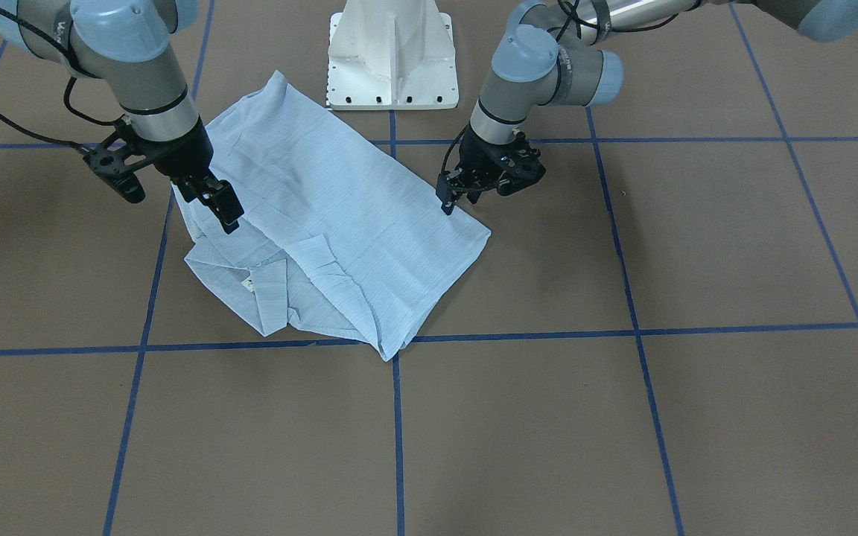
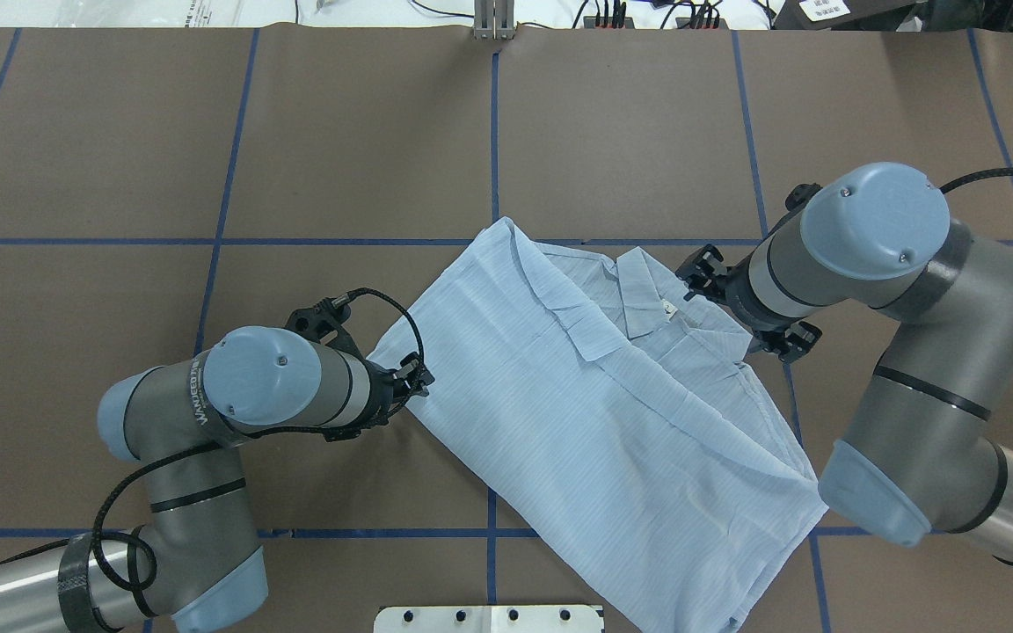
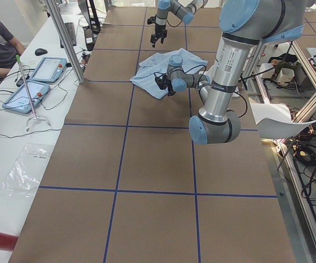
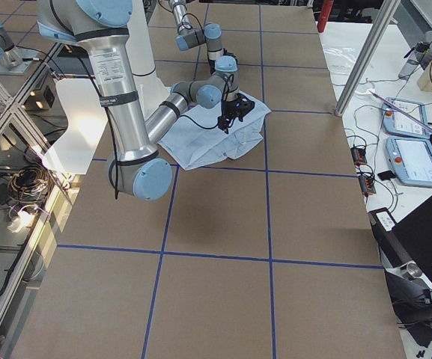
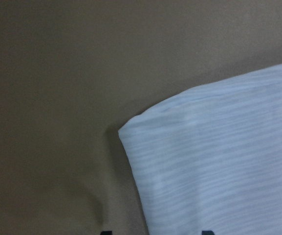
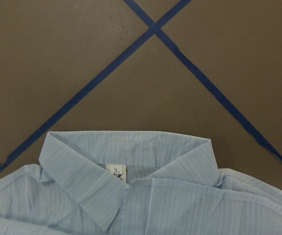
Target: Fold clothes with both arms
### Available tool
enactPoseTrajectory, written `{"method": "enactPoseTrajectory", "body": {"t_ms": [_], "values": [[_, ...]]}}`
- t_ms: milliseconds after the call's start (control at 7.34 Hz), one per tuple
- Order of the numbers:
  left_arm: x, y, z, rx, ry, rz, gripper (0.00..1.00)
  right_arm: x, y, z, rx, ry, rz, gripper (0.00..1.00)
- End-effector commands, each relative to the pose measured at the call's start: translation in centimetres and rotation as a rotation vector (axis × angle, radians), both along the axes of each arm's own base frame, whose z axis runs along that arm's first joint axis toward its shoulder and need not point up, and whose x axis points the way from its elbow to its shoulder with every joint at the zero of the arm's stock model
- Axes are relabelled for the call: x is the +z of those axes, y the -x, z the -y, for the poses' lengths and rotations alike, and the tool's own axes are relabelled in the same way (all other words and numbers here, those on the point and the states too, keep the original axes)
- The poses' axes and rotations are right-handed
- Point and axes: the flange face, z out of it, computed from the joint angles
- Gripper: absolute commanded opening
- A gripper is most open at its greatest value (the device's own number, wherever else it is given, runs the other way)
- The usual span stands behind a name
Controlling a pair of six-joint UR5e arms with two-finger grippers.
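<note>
Your left gripper (image 2: 417, 380) sits right at a side corner of the light blue striped shirt (image 2: 577, 413). Its fingertips (image 5: 206, 232) show well apart at the bottom of the left wrist view, one over bare table (image 2: 207, 132) and the other over the cloth, and they grip nothing. Your right gripper (image 1: 214, 202) hangs over the collar (image 6: 131, 147) end, close above the fabric, and its jaws are wide open. The shirt lies flat and slantwise across the middle of the table, folded into a long band. Its collar end is under the right arm and its far end reaches toward the white pedestal (image 1: 392, 59). The collar is spread open with the white neck label (image 6: 116, 171) showing, and soft creases run along the folded panel. Blue tape lines (image 6: 153, 30) cross just beyond the collar.
</note>
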Motion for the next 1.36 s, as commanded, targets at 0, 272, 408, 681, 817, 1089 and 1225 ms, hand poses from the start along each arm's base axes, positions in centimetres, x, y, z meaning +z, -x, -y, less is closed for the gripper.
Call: {"method": "enactPoseTrajectory", "body": {"t_ms": [0,272,408,681,817,1089,1225], "values": [[0.2,0.3,1.0,-0.037,-0.016,0.012,0.46,0.6,0.0,0.7,0.004,-0.008,0.0,1.0],[0.6,0.2,1.6,-0.071,-0.034,0.026,0.17,1.1,0.0,0.8,0.005,-0.002,-0.009,1.0],[0.8,0.8,2.7,-0.082,-0.055,0.034,0.0,1.2,0.0,0.7,0.005,-0.001,-0.01,1.0],[1.4,4.5,7.9,-0.094,-0.168,0.089,0.0,1.4,0.3,0.9,0.004,0.004,-0.015,1.0],[1.8,6.7,11.2,-0.12,-0.211,0.111,0.0,1.2,0.3,0.9,0.005,0.003,-0.01,1.0],[0.1,6.9,21.7,-0.218,-0.257,0.121,0.0,0.8,0.3,0.8,0.006,0.007,0.0,1.0],[0.0,6.2,26.5,-0.263,-0.274,0.1,0.0,0.6,0.4,0.7,0.003,0.005,0.004,1.0]]}}
